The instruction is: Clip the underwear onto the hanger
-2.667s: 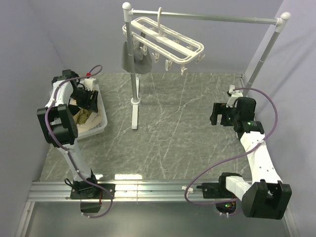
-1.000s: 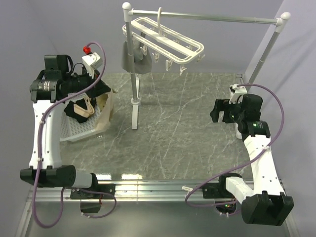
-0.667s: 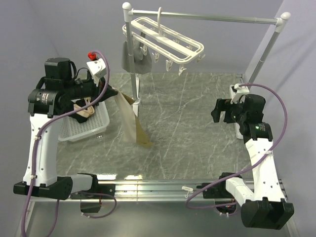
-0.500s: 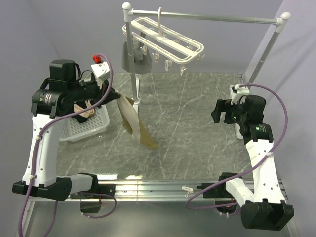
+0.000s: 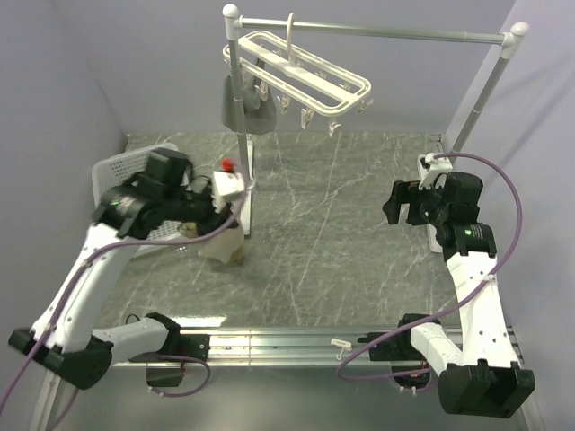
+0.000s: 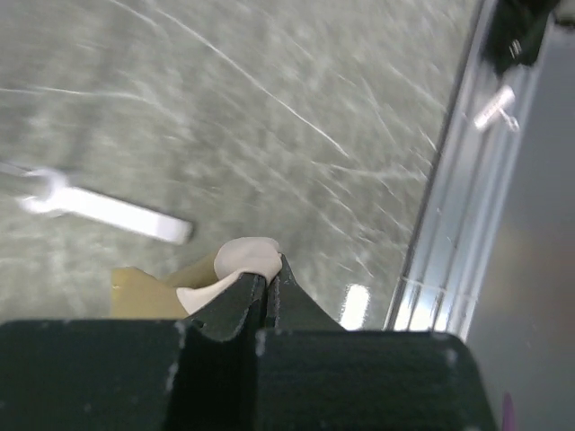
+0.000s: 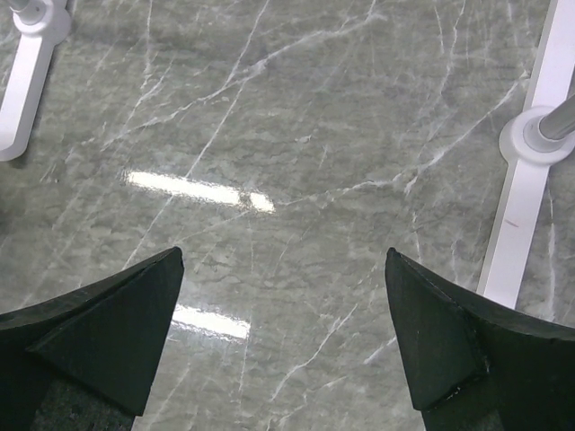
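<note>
The tan underwear (image 5: 224, 246) hangs bunched from my left gripper (image 5: 216, 222), its lower end above the marble table beside the stand's foot. In the left wrist view the jaws are pressed together at my left gripper (image 6: 269, 280), pinching the pale edge of the underwear (image 6: 241, 259), with tan cloth below it. The white hanger (image 5: 302, 75) hangs by its hook from the silver rail at the back, clips dangling under it. My right gripper (image 5: 393, 205) hovers over the right side of the table; my right gripper (image 7: 283, 260) is open with only bare marble between its fingers.
A grey garment (image 5: 243, 109) hangs from the hanger's left end. The left post (image 5: 244, 153) of the rail stand and its white foot (image 6: 101, 211) are close to my left gripper. A white basket (image 5: 126, 169) sits at far left. The right post's foot (image 7: 528, 184) lies beside my right gripper.
My left arm has swung away from the basket to the right and up, carrying the underwear, which now bunches above the table by the stand foot. The right arm has barely moved.
</note>
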Robot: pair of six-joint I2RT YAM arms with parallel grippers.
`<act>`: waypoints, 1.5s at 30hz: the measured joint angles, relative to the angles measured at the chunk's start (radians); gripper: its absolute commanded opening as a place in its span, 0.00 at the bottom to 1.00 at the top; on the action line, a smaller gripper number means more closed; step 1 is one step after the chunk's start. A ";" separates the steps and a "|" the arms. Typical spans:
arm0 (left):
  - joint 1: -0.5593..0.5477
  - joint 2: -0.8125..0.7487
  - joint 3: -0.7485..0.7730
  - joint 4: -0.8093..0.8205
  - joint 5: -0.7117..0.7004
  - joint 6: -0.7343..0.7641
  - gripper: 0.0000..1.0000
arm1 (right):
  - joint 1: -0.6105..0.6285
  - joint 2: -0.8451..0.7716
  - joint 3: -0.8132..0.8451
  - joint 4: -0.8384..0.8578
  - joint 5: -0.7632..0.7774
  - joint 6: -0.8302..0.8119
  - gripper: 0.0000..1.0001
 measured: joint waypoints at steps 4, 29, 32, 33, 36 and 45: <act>-0.183 0.124 -0.086 0.109 -0.052 -0.017 0.00 | 0.000 0.018 0.000 0.000 0.001 0.003 1.00; -0.234 0.952 0.295 0.499 -0.220 -0.359 0.79 | -0.077 0.111 -0.015 -0.008 -0.233 0.056 0.82; -0.184 0.892 0.223 0.449 -0.190 -0.362 0.79 | -0.018 0.125 -0.033 -0.020 -0.262 0.041 0.76; -0.167 0.869 0.199 0.425 -0.180 -0.362 0.79 | 0.013 0.126 -0.038 -0.021 -0.264 0.034 0.74; -0.127 0.808 0.142 0.357 -0.143 -0.367 0.78 | 0.175 0.130 -0.043 -0.021 -0.244 0.016 0.68; -0.078 0.728 0.011 0.209 -0.038 -0.404 0.78 | 0.487 0.357 -0.044 -0.030 -0.291 0.038 0.57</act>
